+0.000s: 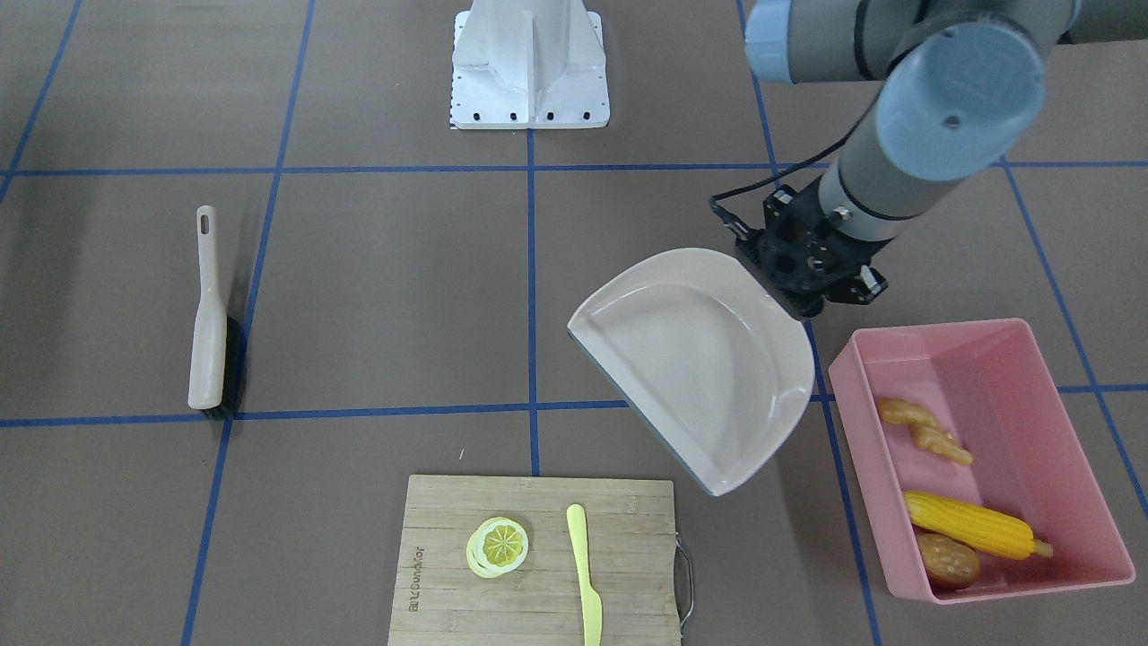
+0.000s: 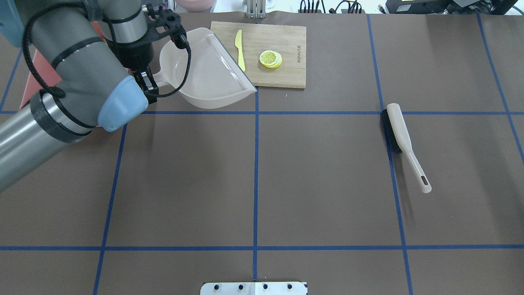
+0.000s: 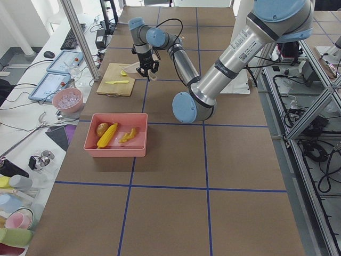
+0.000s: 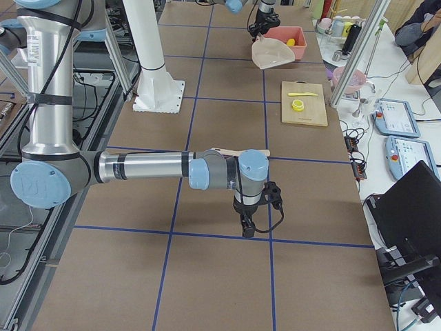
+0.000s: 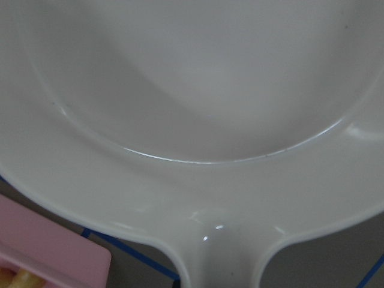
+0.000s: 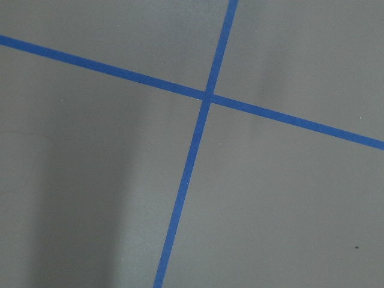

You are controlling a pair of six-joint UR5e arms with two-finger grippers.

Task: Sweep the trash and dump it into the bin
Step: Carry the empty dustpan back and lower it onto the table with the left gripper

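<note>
Left tool (image 1: pixel 803 296) is clamping beige plastic dustpan (image 1: pixel 700 359) by its handle, holding it empty beside pink rectangular tub (image 1: pixel 1072 484) near tabletop's edge; trash (image 1: pixel 969 525) is lying inside. Right tool (image 4: pixel 246 229): empty; open or closed, cannot tell.

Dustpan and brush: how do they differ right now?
The dustpan is gripped at its handle by the left gripper; the brush lies free on the table. The dustpan is beside the pink bin on the robot's left side; the brush is far over on its right. The dustpan is a wide, empty scoop; the brush is slim with dark bristles. Both are beige.
</note>
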